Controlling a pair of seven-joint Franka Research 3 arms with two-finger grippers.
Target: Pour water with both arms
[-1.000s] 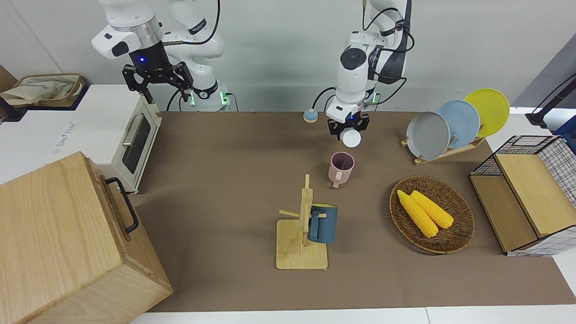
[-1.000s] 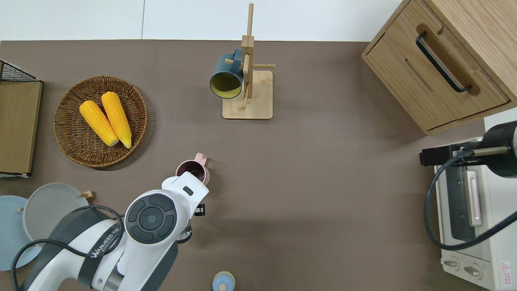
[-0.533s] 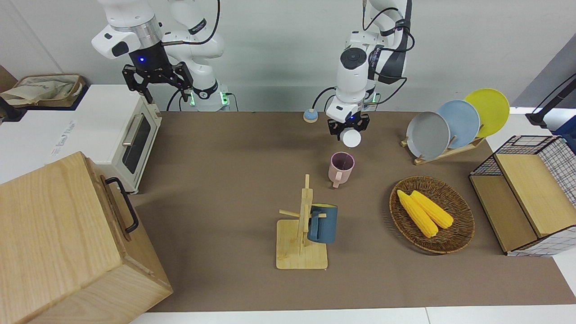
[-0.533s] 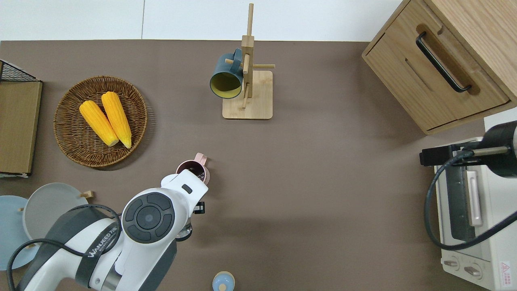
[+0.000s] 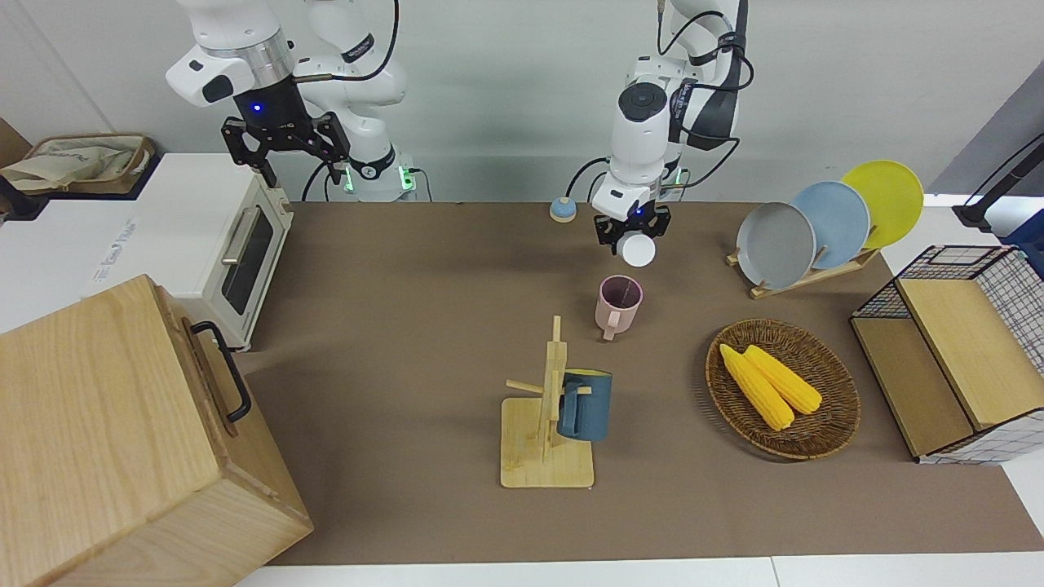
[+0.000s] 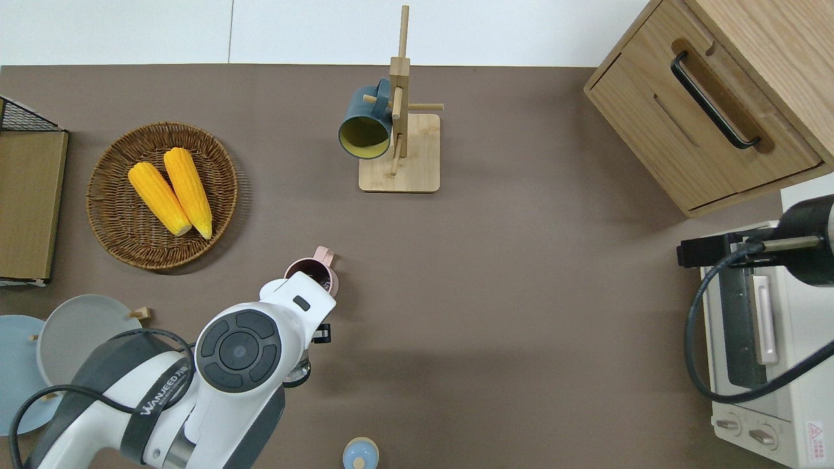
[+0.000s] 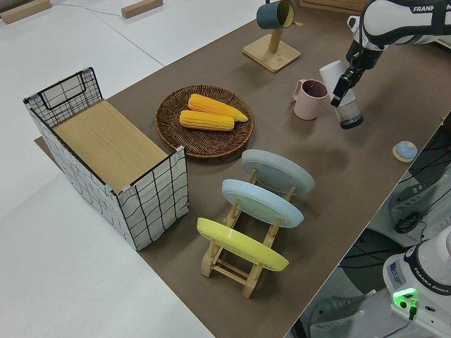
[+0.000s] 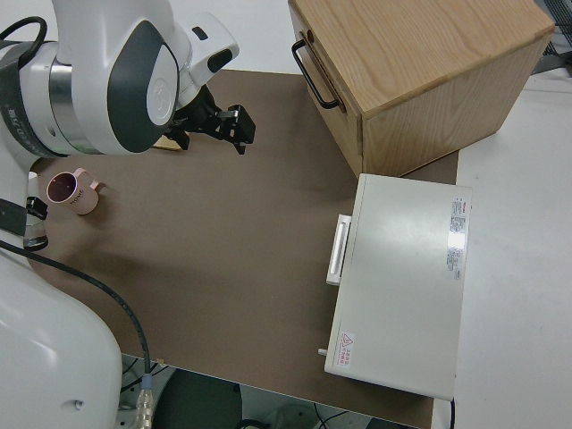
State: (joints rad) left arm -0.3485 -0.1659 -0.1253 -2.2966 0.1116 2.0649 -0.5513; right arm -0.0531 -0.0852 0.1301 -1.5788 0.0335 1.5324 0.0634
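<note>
Little has shifted since earlier: left gripper, jaws clenched on clear white-capped bottle, is held tilted; pink mug lies at twelve o'clock overhead. Right arm parked.

A matt brown table cover lies under a woven wicker basket and a pale smooth-wood mug rack. The cabinet shows grained wood with a black metal handle. The arms look like glossy white plastic, the pink mug matt.
</note>
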